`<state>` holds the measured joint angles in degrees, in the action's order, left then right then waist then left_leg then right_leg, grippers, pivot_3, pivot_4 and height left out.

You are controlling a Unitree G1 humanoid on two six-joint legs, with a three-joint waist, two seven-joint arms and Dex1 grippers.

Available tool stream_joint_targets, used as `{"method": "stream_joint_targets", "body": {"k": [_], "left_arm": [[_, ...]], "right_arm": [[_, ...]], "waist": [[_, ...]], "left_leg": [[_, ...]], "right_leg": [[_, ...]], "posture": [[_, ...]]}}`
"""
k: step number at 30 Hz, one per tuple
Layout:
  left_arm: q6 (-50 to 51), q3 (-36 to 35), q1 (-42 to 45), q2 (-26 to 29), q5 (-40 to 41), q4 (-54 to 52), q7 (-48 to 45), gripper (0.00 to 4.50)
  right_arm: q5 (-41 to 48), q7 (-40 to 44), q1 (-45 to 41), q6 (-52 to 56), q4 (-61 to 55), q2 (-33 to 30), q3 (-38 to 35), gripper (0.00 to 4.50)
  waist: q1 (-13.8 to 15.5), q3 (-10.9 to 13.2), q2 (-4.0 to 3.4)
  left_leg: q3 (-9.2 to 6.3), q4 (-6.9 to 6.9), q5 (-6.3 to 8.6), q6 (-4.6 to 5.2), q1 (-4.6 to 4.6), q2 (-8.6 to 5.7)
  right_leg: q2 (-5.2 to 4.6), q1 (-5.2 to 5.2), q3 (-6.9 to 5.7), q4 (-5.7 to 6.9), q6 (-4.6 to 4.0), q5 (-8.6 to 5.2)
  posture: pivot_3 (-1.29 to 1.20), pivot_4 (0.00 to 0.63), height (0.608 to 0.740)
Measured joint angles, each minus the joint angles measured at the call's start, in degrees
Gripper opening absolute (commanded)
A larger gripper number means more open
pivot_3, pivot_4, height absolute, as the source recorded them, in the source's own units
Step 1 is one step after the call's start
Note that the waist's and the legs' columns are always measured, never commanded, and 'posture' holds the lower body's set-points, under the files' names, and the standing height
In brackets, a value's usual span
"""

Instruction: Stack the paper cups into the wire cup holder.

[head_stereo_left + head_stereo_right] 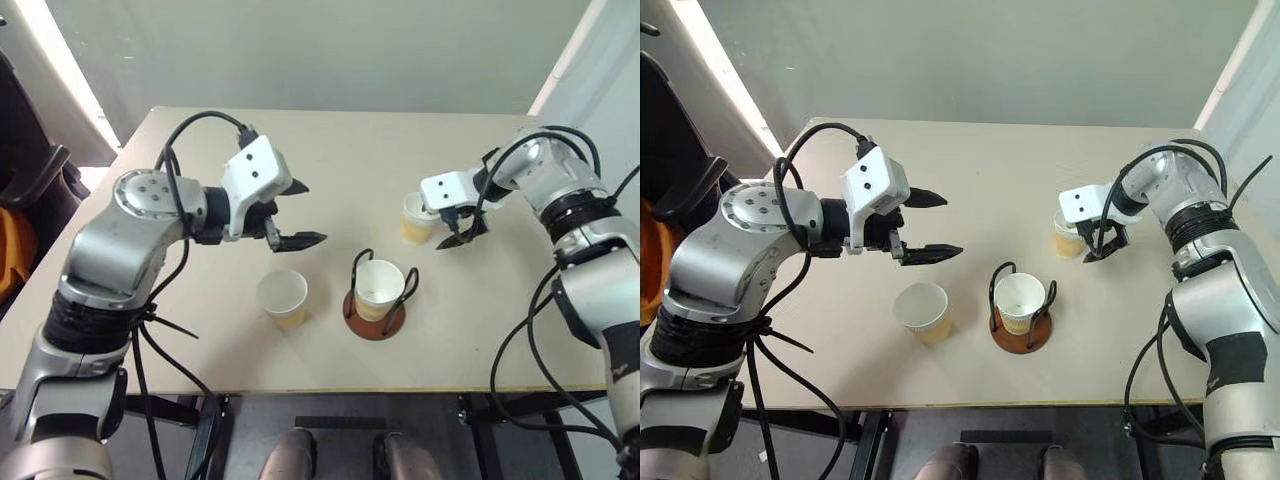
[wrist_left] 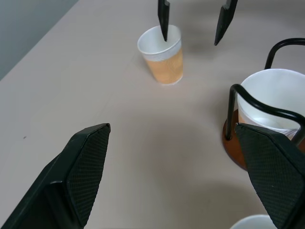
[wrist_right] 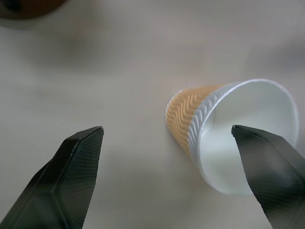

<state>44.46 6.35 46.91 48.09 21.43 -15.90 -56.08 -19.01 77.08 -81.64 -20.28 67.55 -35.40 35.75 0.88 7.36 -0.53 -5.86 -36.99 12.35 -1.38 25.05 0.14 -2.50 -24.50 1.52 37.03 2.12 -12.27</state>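
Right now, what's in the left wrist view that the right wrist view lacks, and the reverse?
The left wrist view alone gives the wire cup holder with a paper cup seated in it, the rim of a third cup, and the open left pincer. The right wrist view alone gives the zigzag ribbing on the far cup close up. Both share that far cup, standing upright on the table, and the open right pincer, one finger over the cup's mouth, not gripping.
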Motion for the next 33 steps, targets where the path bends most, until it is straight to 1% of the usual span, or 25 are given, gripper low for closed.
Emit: {"method": "stream_joint_targets", "body": {"k": [3,8,12,14,17,20,23,24,26,30,31,33], "left_arm": [[1.07,-0.84,-0.17,0.72,0.77,-0.27,0.17,4.50],[1.84,-0.91,-0.19,1.55,0.95,-1.19,0.20,4.50],[2.14,-0.91,-0.18,1.66,0.98,-1.19,0.32,4.50],[2.15,-0.89,-0.18,1.66,0.99,-1.19,0.32,4.50],[2.12,-0.79,-0.16,1.63,1.11,-1.19,0.03,4.50],[1.67,-0.51,-0.15,1.58,1.20,-1.19,-0.89,4.50],[0.98,-0.38,-0.12,1.46,1.21,-1.17,-1.58,4.50],[0.74,-0.36,-0.06,1.48,1.25,-1.16,-2.14,4.50],[0.16,-0.36,0.03,1.92,1.72,-1.18,-3.63,4.50],[-0.68,-0.83,-0.24,2.95,3.50,-1.27,-7.00,4.50],[-0.83,-1.43,-0.61,3.47,4.67,-1.41,-8.45,4.50],[-1.47,-2.96,-1.04,4.20,7.48,-1.99,-11.50,4.50]], "right_arm": [[-1.70,-2.37,0.01,-0.19,2.25,1.52,-0.46,3.93],[-4.82,-5.79,0.02,-1.62,4.00,2.89,-0.73,2.14],[-5.06,-5.67,0.02,-2.37,4.24,3.00,-1.36,0.68],[-4.95,-4.14,0.03,-3.59,4.17,2.87,-1.97,0.05],[-4.27,-0.14,0.27,-5.95,3.25,1.73,-3.48,0.05],[-2.43,3.41,0.38,-7.83,0.33,-0.94,-5.60,0.05],[2.59,9.40,-0.14,-6.75,-5.85,-4.84,-7.88,0.05],[6.87,11.93,-0.76,-4.60,-9.88,-6.89,-7.94,0.05],[21.33,14.37,-2.27,4.15,-23.90,-13.40,-5.77,0.05],[48.51,15.05,-3.31,19.01,-51.17,-26.40,-0.34,0.05],[52.55,15.13,-2.83,20.57,-56.15,-28.02,1.23,0.05],[56.51,15.16,-1.28,22.14,-62.30,-29.46,4.30,0.05]], "waist": [[0.02,0.00,0.00],[0.05,0.00,-0.01],[0.02,0.00,-0.01],[0.02,0.00,-0.01],[0.08,0.00,-0.01],[0.14,0.00,-0.01],[0.13,0.02,-0.03],[0.10,0.05,-0.08],[0.07,0.07,-0.11],[0.02,0.00,0.01],[0.01,-0.03,0.05],[-0.34,-0.01,0.10]], "left_leg": [[0.01,0.00,0.02,-0.01,-0.01,0.00],[-0.01,0.00,0.07,0.09,-0.03,0.01],[-0.01,0.00,0.08,0.10,-0.04,0.01],[-0.01,0.01,0.07,0.08,-0.04,0.02],[-0.01,0.01,0.06,0.05,-0.03,0.01],[0.01,0.01,-0.02,-0.14,0.00,0.00],[0.04,0.03,-0.08,-0.32,0.04,0.01],[0.06,0.05,-0.09,-0.33,0.06,0.01],[0.07,0.19,-0.14,-0.42,0.11,0.02],[0.07,0.38,-0.24,-0.55,-0.07,0.11],[0.06,0.38,-0.22,-0.56,-0.13,0.12],[0.06,0.39,-0.22,-0.55,-0.15,0.16]], "right_leg": [[0.00,0.00,0.01,0.01,0.00,0.00],[0.00,-0.01,0.00,0.07,-0.01,0.00],[0.00,-0.01,0.00,0.08,-0.01,0.00],[0.01,-0.01,0.00,0.08,-0.01,0.00],[0.00,0.00,-0.01,0.07,-0.02,-0.01],[0.00,0.01,0.00,0.03,-0.02,-0.01],[0.01,-0.01,0.00,0.01,-0.05,-0.03],[0.01,-0.03,0.01,-0.02,-0.06,-0.04],[0.06,-0.07,0.00,-0.07,-0.12,-0.10],[0.16,0.14,0.00,-0.14,-0.18,-0.54],[0.17,0.18,0.00,-0.12,-0.25,-0.61],[0.19,0.16,0.01,-0.11,-0.25,-0.63]], "posture": [[0.00,0.150,0.740],[0.00,0.150,0.740],[0.00,0.150,0.740],[0.00,0.150,0.740],[0.00,0.150,0.740],[0.00,0.150,0.740],[0.00,0.150,0.740],[0.00,0.150,0.740],[0.00,0.150,0.740],[0.00,0.150,0.740],[0.00,0.150,0.740],[0.00,0.150,0.740]]}}
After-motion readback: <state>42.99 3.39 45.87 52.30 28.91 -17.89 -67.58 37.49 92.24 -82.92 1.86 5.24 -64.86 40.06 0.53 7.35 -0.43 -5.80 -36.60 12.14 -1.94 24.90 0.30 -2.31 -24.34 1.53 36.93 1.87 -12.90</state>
